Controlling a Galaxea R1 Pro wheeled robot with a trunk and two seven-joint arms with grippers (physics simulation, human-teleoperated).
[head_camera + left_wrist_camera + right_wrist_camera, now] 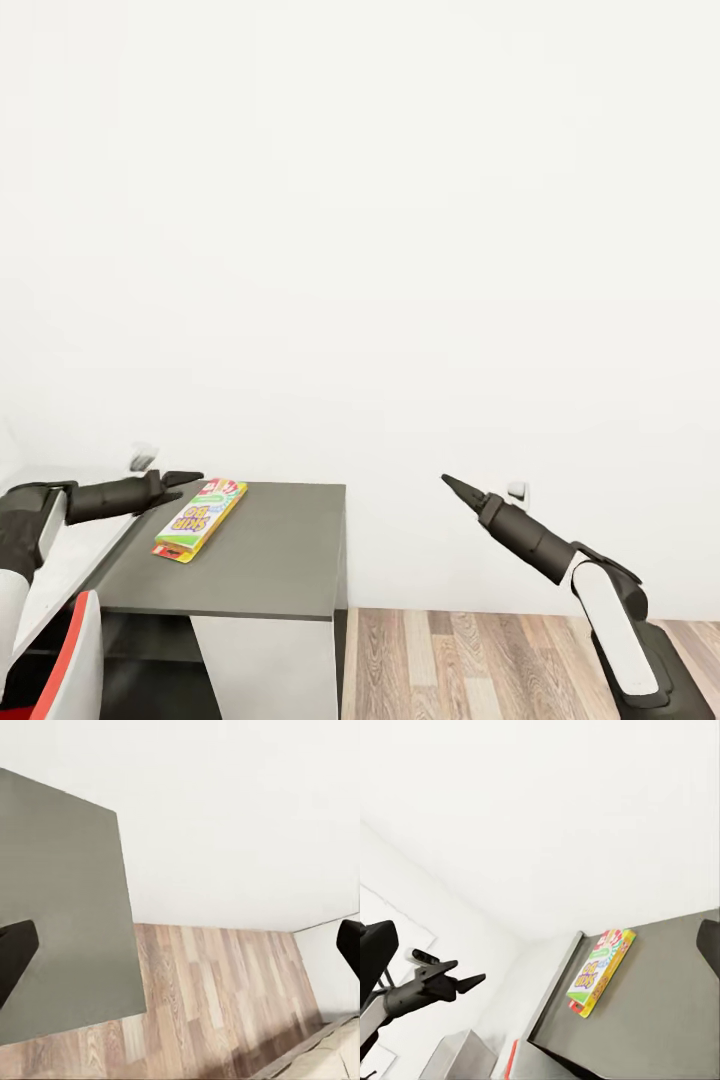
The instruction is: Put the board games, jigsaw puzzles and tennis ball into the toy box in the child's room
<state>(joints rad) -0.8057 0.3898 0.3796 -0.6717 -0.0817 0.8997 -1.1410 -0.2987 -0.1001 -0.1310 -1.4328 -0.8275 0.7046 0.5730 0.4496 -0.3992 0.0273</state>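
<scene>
The light was bright, flat and even, with no visible source. The plain white wall (360,220) washed out almost to blankness, without glare spots. The matte grey rectangular table (270,555) carried barely any shadow, only a darker tone under its top. Renders were fairly sharp in the head view, softer in the wrist views; the wood-plank floor (217,997) showed grain, slightly smeared in the left wrist view.
</scene>
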